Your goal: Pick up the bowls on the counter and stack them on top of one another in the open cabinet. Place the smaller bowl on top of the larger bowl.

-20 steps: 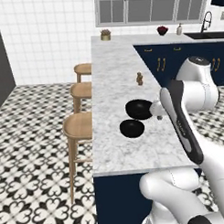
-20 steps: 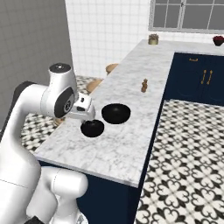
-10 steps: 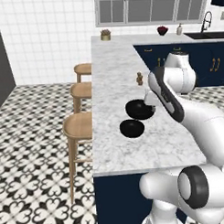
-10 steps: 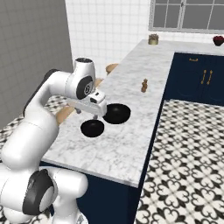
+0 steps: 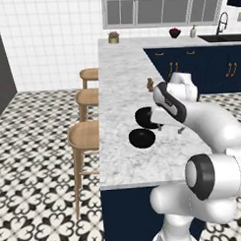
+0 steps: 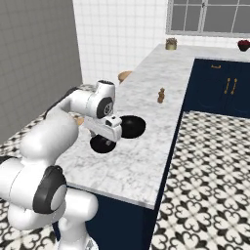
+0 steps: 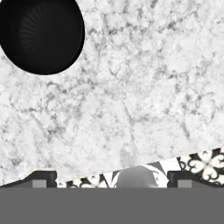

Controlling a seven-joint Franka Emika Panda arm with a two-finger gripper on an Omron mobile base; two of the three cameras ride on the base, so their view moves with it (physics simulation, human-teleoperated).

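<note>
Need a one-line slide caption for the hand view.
Hand camera looking down on the marble counter, one black bowl at upper left, open jaws empty above the counter's edge.

- The white arm folds back from its base, elbow bent, forearm reaching forward to the wrist.
- The wrist is turned so the hand points downward at the surface beneath it.
- The gripper point(image 6: 113, 140) hangs low below the wrist, jaws spread wide with nothing between them.
- In the hand view the two dark fingertips point(image 7: 40, 178) stand far apart at opposite sides, gripper point(image 7: 112, 180) empty.
</note>
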